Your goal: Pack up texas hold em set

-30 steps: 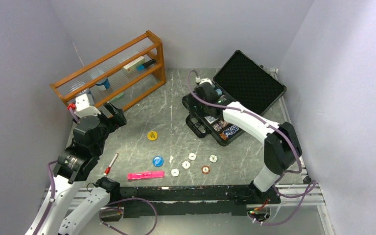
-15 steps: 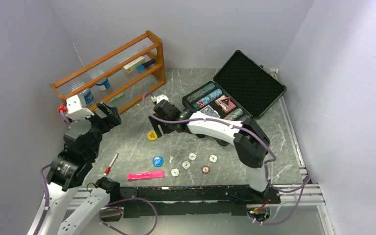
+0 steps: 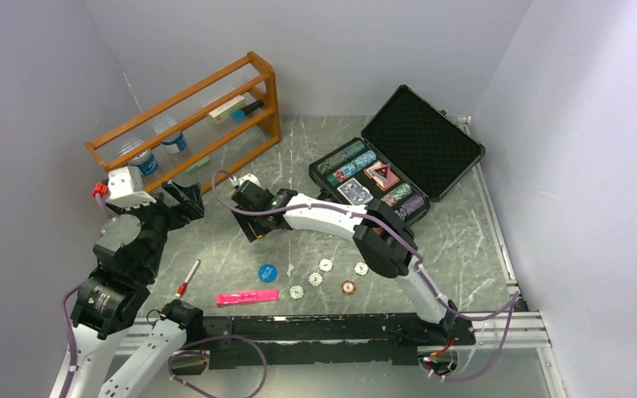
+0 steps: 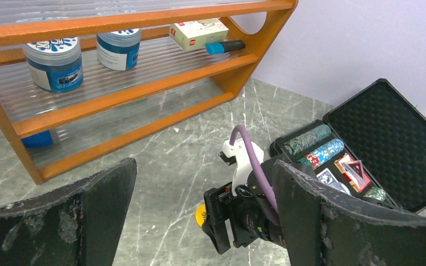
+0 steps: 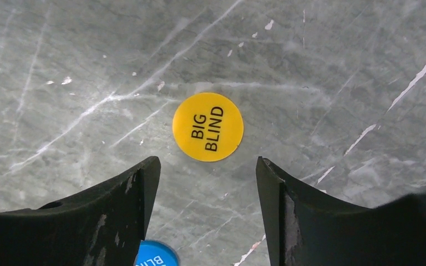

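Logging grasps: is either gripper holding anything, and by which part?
Nothing held. Right gripper open over the yellow button; left gripper open, empty.

Bare marble tabletop [image 5: 338, 66] all round the yellow button [image 5: 207, 126], spread fingers of the right gripper [image 5: 206, 176] framing it with room either side, blue button [image 5: 154, 256] close by one finger, wooden rack [image 3: 174, 101] well apart behind.

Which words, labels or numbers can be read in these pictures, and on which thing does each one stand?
"BIG BLIND": black letters on the yellow button, right wrist view.
Blue button: its lettering is cut off at the picture's edge, so it cannot be read whole.
Labels on the blue jars and the white box on the wooden rack: too blurred to read.
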You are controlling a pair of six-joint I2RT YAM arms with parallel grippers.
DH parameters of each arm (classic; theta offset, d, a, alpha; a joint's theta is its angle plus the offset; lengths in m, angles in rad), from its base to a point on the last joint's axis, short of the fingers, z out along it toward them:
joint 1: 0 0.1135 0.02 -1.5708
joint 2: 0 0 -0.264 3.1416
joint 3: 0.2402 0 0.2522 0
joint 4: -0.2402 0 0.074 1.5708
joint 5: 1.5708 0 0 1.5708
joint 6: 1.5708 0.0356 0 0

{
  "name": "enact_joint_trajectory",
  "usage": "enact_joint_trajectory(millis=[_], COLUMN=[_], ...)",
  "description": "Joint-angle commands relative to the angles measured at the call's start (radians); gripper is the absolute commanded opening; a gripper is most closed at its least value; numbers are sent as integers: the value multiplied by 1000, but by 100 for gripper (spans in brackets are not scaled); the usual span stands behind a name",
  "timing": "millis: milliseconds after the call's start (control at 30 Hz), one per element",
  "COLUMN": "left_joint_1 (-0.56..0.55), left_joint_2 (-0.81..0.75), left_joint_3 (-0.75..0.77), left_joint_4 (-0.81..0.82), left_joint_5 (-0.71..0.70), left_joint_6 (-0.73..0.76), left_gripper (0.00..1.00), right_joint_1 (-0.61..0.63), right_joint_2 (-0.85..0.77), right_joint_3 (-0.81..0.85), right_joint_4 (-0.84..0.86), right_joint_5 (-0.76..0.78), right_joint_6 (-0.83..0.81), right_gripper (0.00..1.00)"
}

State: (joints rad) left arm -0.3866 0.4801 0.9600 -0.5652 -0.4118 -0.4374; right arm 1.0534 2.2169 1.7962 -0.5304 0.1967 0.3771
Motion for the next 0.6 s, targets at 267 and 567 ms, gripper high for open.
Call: enact_joint_trajectory(millis=[267,567], left_joint_1=[3,2], left_joint_2=[-1,0], left_joint_3=[-29,-24], left_joint_4=[6,-5], left_joint_5=[-26,-49], left_joint_6=[-11,-7], left_gripper=[97,97], right_joint_1=[-1,-1], right_joint_2=[98,165], right_joint_3=[116,170], right_joint_4=[-57,-81], right_joint_5=[-4,7], right_joint_6=[11,8], right_gripper=[63,63])
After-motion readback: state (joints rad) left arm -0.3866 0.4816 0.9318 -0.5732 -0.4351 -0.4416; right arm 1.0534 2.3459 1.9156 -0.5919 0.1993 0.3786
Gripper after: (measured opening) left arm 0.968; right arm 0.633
